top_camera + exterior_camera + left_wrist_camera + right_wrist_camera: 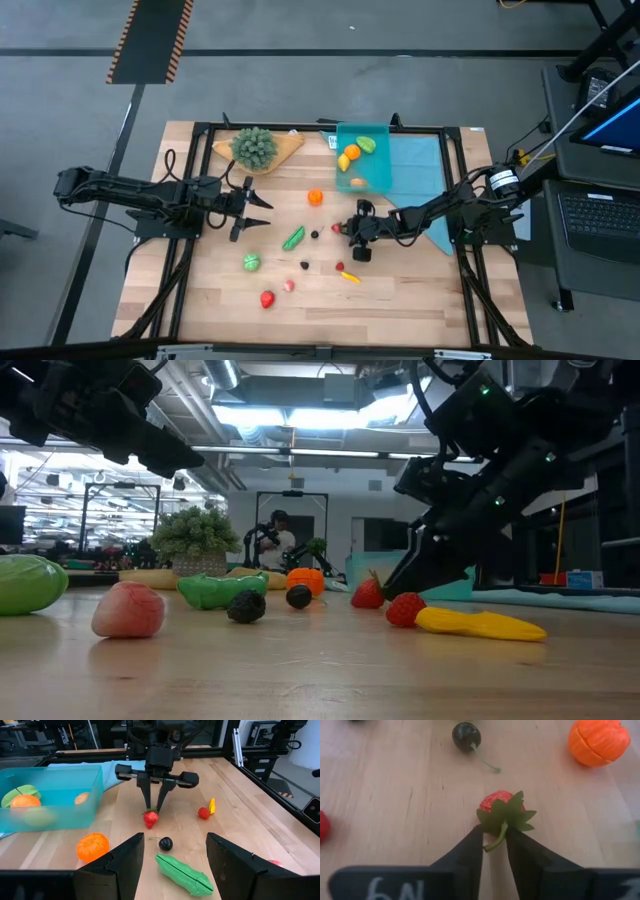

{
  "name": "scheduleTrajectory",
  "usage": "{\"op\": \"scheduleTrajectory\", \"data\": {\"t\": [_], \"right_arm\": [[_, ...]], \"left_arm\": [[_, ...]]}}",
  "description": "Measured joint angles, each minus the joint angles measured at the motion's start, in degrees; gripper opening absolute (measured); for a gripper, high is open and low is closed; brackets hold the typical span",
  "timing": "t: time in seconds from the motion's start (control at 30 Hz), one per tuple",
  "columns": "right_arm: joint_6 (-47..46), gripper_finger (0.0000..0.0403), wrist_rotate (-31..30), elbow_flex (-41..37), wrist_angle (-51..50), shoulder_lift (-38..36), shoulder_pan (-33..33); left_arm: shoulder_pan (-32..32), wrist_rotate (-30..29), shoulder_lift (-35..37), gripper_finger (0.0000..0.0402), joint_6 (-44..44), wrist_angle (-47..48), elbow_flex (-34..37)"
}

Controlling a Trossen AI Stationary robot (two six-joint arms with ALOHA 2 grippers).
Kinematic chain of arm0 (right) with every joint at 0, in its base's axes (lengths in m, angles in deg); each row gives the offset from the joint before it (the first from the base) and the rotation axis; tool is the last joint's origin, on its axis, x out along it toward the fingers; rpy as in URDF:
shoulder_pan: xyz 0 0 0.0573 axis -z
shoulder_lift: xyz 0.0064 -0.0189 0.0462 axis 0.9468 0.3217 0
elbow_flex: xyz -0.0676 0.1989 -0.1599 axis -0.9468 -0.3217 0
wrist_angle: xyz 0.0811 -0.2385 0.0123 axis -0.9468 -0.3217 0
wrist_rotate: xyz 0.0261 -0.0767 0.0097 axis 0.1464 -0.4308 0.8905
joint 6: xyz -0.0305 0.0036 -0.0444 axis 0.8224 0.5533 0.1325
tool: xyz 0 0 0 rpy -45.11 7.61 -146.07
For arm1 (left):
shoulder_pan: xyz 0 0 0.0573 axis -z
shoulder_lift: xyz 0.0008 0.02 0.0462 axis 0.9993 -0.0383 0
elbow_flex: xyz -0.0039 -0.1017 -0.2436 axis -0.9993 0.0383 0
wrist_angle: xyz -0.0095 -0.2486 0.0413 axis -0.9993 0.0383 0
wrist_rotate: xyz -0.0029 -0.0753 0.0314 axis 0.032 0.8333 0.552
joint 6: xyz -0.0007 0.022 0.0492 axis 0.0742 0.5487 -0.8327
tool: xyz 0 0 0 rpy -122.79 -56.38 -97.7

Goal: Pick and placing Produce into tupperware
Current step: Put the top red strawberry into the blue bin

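The right gripper [494, 845] is down at the table's middle, its two dark fingers [466, 852] pinching the green stem and leaf cap of a red strawberry [496, 802] that sits on the wood. In the left wrist view the same gripper [153, 806] stands nearly upright over that strawberry [150, 818], fingertips drawn close at the top of the fruit.

The left gripper [252, 208] hovers over the left half of the table, fingers [122, 861] spread wide and holding nothing.

The teal tupperware [380, 172] stands at the far side, partly on a light-blue cloth [420, 165], and holds an orange piece [352, 152], a green slice [367, 144] and a yellow piece [344, 162].

Loose on the table lie a dark cherry [466, 735] just left of the strawberry, an orange mandarin [315, 197] on its far side, a green pea pod [293, 238], a round green piece [251, 262], a second strawberry [404, 609] touching a yellow pepper [480, 624], and further red pieces near the front edge [267, 298]. A bushy green plant [254, 146] sits on a tan board at the far left.
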Motion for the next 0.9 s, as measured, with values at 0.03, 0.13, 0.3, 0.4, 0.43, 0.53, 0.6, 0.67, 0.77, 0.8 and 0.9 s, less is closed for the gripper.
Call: {"op": "scheduleTrajectory", "data": {"t": [0.03,0.13,0.3,0.4,0.43,0.53,0.6,0.67,0.77,0.8,0.9], "right_arm": [[0.5,0.0072,0.0,0.0,0.0,0.0,0.1],[0.7,0.0039,0.0,0.0,0.0,0.0,0.6],[-1.0,0.0013,0.0,0.0,0.0,0.0,1.6],[-2.4,0.0015,0.0,0.0,0.0,0.0,2.0],[-2.4,0.0011,0.0,0.0,0.1,0.0,2.0],[-2.3,0.0008,0.0,0.0,1.2,0.0,2.0],[-2.3,0.0008,0.0,0.0,3.0,-0.2,2.0],[-2.0,0.0007,0.0,0.0,3.3,-1.2,2.3],[-1.7,0.0006,0.1,0.0,1.5,-5.1,3.7],[-0.9,0.0006,0.0,0.0,0.7,-6.8,4.2],[0.8,0.0006,0.0,-1.2,-0.9,-13.4,6.1]], "left_arm": [[0.0,0.0,0.0,0.0206,0.0,0.0,0.0],[0.0,0.0,0.0,0.0206,0.0,0.0,0.0],[0.0,0.0,0.0,0.0206,0.0,0.0,0.0],[0.0,0.0,0.0,0.0206,0.0,0.0,0.0],[0.0,0.0,0.0,0.0206,0.0,0.0,0.0],[0.0,0.0,0.0,0.0206,0.0,0.0,0.0],[0.0,0.0,0.0,0.0206,0.0,0.0,0.0],[0.0,0.0,0.0,0.0206,0.0,0.0,0.0],[0.0,0.0,0.0,0.0206,0.0,0.0,0.0],[0.0,0.0,0.0,0.0206,0.0,0.0,0.0],[0.0,0.0,0.0,0.0206,0.0,0.0,0.0]]}}
